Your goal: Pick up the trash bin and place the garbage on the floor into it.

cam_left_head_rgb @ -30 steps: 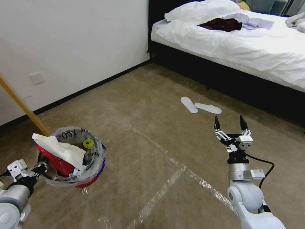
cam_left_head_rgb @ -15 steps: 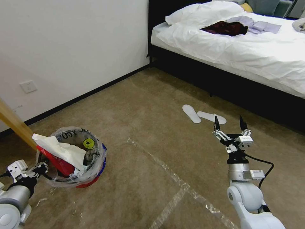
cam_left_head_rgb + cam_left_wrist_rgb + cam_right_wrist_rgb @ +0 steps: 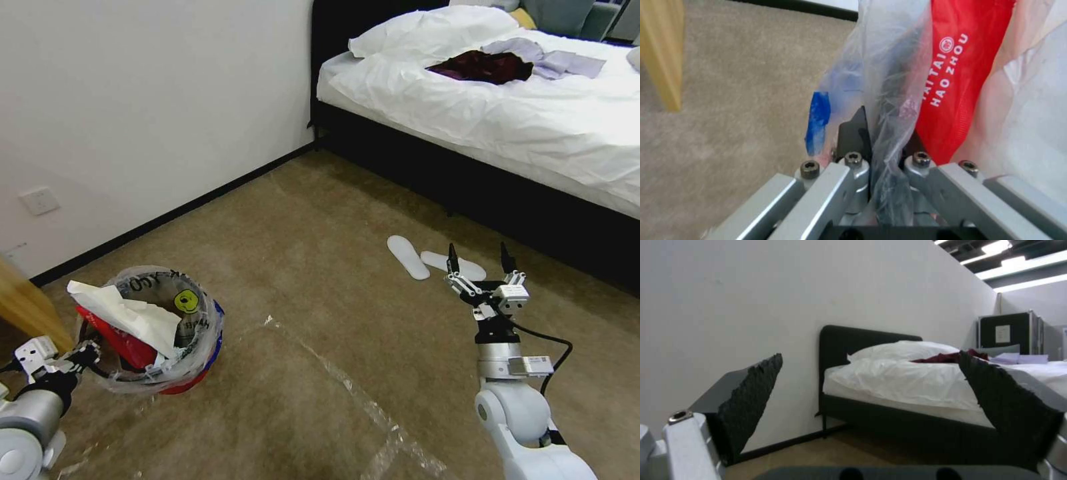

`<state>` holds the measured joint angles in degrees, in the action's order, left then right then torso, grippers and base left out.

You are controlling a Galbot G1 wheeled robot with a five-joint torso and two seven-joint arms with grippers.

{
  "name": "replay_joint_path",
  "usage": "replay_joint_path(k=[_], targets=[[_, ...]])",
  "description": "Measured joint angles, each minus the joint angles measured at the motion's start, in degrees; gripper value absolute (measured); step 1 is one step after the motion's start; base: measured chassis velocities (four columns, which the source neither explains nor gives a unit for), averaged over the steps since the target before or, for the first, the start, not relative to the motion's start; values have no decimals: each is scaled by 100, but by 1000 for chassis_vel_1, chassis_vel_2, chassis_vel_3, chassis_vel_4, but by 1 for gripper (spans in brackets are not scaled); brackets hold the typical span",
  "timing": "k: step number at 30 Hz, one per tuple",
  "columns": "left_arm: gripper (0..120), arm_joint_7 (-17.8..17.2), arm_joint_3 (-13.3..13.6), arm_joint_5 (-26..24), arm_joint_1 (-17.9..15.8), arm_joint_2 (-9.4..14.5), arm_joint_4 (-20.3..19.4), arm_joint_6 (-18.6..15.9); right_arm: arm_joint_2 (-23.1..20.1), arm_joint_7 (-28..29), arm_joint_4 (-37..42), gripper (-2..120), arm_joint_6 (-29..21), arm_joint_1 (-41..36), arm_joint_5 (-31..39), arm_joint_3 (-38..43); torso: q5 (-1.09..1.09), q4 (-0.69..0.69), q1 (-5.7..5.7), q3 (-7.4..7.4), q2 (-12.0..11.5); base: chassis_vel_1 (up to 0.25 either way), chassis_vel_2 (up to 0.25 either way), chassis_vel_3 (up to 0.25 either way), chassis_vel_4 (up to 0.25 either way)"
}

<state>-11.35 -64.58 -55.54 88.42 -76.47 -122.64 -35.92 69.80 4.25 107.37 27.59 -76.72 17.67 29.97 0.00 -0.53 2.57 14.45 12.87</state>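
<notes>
The small round red trash bin with its clear plastic liner and yellow smiley sticker [image 3: 157,333] sits at eight o'clock in the head view, pinched at its rim by the left gripper [image 3: 85,353], whose jaws are clamped on liner and wall. White paper and a red wrapper already fill it. The right gripper [image 3: 479,261] hangs at four o'clock, jaws wide and empty. The bin is in hand, so I judge the next move calls for finding more litter on the beige carpet floor with shiny tape lines [image 3: 300,280].
</notes>
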Motion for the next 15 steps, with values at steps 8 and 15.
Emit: replay_joint_path(k=[8, 15], targets=[[3, 2, -1, -2, 0, 6, 2, 0, 26, -4, -15, 100, 1, 21, -15, -30, 0, 0, 0, 0, 0, -185, 176, 173, -184], [3, 3, 8, -3, -12, 23, 29, -2, 35, -4, -37, 100, 3, 35, -17, -35, -1, 0, 0, 0, 0, -168, 178, 173, -179]])
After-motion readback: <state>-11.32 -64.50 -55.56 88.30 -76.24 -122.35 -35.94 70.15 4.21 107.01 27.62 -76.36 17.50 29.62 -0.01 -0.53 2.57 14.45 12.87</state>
